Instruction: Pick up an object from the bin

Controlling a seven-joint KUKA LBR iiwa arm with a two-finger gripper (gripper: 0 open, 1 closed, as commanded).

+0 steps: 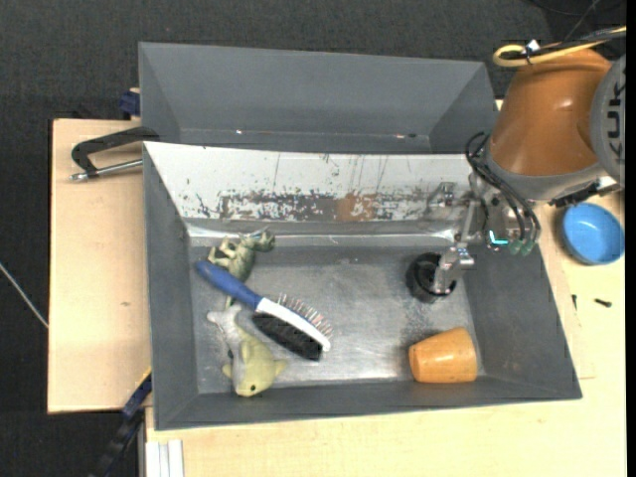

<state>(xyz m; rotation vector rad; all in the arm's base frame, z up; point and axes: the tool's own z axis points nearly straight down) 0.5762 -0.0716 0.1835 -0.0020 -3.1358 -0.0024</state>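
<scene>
My gripper (457,258) hangs low at the right side of the bin, just below the back wall. A small black round thing (428,277) lies on the floor right beside its tip, to the lower left; whether the two touch I cannot tell. An orange cup (443,356) lies on its side near the front right corner, a short way below the gripper.
At the left lie a brush (266,312) with a blue handle and black head, a small green toy animal (237,252) and a pale yellowish soft toy (246,364). The arm's orange cover sits above the bin's right rim.
</scene>
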